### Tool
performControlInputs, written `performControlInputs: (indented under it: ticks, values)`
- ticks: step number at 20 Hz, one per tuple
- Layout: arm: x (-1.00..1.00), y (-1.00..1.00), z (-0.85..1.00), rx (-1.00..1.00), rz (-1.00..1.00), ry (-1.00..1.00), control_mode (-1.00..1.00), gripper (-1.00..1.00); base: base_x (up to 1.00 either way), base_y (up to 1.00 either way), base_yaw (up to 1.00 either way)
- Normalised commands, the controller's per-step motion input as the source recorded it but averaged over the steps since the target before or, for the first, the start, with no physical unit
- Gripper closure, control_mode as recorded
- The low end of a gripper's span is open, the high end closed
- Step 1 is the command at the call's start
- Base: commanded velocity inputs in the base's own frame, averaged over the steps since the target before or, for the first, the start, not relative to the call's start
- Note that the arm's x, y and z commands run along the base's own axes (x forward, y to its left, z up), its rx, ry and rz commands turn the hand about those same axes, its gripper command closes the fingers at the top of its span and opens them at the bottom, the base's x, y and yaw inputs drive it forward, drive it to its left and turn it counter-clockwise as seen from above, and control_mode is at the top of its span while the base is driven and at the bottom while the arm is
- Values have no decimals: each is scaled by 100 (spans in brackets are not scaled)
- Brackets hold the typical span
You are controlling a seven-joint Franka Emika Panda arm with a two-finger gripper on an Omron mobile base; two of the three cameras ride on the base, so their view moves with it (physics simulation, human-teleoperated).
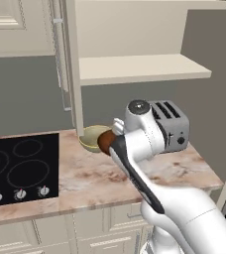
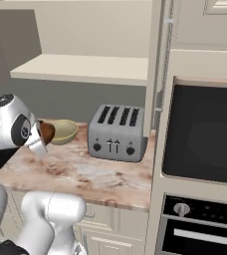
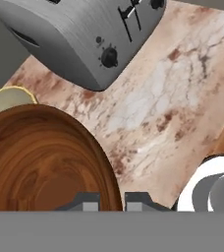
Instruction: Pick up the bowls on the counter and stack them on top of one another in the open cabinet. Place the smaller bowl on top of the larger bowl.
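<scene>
My gripper [image 3: 112, 201] is shut on the rim of the glossy dark reddish-brown bowl [image 3: 40, 162], whose edge passes between the two fingertips. The bowl [image 1: 105, 142] hangs tilted just above the counter [image 1: 85, 173], partly hidden by my wrist, and it also appears beside the hand in the right base view [image 2: 47, 132]. The pale olive-beige bowl [image 1: 92, 137] sits upright on the counter right behind it, by the cabinet's side panel [image 2: 63, 130]; a sliver of its rim [image 3: 8, 96] peeks out in the hand view. The open cabinet's flat cream shelf [image 1: 140, 68] is above, bare.
A silver four-slot toaster [image 1: 172, 124] [image 2: 116, 132] stands on the counter to the right of the bowls. The black cooktop [image 1: 21, 166] lies to the left. A tall unit with a dark built-in oven [image 2: 205, 134] bounds the counter's right end.
</scene>
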Motion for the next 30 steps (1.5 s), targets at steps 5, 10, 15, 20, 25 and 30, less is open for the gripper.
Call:
performControlInputs:
  ticks: [5, 10, 15, 20, 25, 30]
  values:
    - [69, -29, 0, -5, -20, 0, -100, 100, 0, 0, 0]
    - [75, 0, 0, 0, -3, 0, -100, 100, 0, 0, 0]
    - [44, 4, -17, 3, 1, 0, -100, 100, 0, 0, 0]
    - [24, 1, -30, 9, 7, 0, -100, 100, 0, 0, 0]
    - [25, 11, -42, 0, 4, 0, -100, 100, 0, 0, 0]
    - [38, 24, -30, 0, 1, 0, -100, 100, 0, 0, 0]
